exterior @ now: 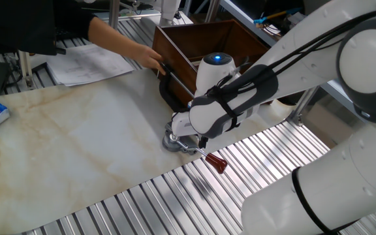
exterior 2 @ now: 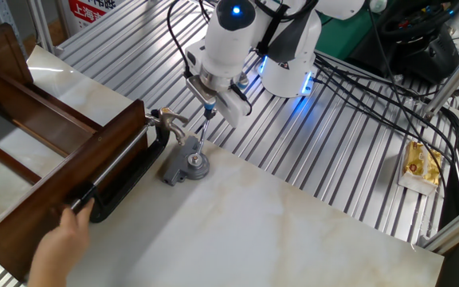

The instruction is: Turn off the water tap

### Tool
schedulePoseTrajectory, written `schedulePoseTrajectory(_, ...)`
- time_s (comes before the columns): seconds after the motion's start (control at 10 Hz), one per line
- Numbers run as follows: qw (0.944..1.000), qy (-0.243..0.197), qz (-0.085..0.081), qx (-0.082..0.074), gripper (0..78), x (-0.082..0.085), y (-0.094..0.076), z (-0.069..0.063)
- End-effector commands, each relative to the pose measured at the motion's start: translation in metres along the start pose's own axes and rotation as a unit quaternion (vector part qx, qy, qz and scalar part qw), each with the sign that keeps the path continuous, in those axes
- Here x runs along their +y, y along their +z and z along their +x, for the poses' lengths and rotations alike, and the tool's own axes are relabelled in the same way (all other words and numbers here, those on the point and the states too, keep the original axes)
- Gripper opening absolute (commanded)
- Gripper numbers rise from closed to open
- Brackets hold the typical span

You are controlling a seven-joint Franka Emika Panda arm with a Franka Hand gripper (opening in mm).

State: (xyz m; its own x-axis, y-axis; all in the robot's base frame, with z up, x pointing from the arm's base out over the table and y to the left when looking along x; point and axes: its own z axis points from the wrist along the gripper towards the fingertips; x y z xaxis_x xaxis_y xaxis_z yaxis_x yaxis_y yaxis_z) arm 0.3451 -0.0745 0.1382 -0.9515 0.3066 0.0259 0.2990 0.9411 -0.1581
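**Claw low over the clamp and tap at the desk's ribbed edge**

One fixed view: the desk (exterior: 77,137) is pale marble-patterned sheet laid over ribbed metal slats. A glossy white arm bends low, and its bulk covers the claw (exterior: 198,138), so whether the fingers are apart or together cannot be told. The tap does not show here; it lies behind the arm. Below the arm a round grey disc (exterior: 171,141) rests on the desk, with a red handle (exterior: 217,163) jutting onto the slats. The black clamp (exterior: 167,94) curves beside the dark brown wooden box (exterior: 201,39), mostly hidden. A person's hand (exterior: 150,60) touches the clamp's far end.

The other fixed view: the tap (exterior 2: 170,119), small, shiny silver with a short lever, sits at the box (exterior 2: 62,175) corner, in the clamp (exterior 2: 130,179) jaw. The claw (exterior 2: 207,110) hangs just beside it, above the thin rod that rises from the disc (exterior 2: 195,167); its fingertips are too small and shadowed to read. The hand (exterior 2: 62,243), cut off by the frame's bottom, rests at the clamp's near end.
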Motion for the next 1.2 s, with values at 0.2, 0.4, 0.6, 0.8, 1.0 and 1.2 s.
schedulePoseTrajectory(0.2, 1.0, -0.002, -0.005, 0.001, 0.0, -0.0009, -0.0001, -0.0013)
schedulePoseTrajectory(0.4, 1.0, -0.002, -0.005, 0.0, 0.0, -0.001, -0.0001, -0.0013)
schedulePoseTrajectory(0.6, 1.0, -0.001, -0.005, 0.0, 0.0, -0.001, 0.0, -0.0011)
schedulePoseTrajectory(0.8, 1.0, 0.001, -0.005, 0.0, 0.0, -0.0011, 0.0001, -0.001)
schedulePoseTrajectory(1.0, 1.0, 0.0, -0.005, -0.001, 0.0, -0.0012, 0.0002, -0.0008)
schedulePoseTrajectory(1.2, 1.0, -0.003, -0.005, -0.001, 0.0, -0.001, -0.0001, -0.0013)
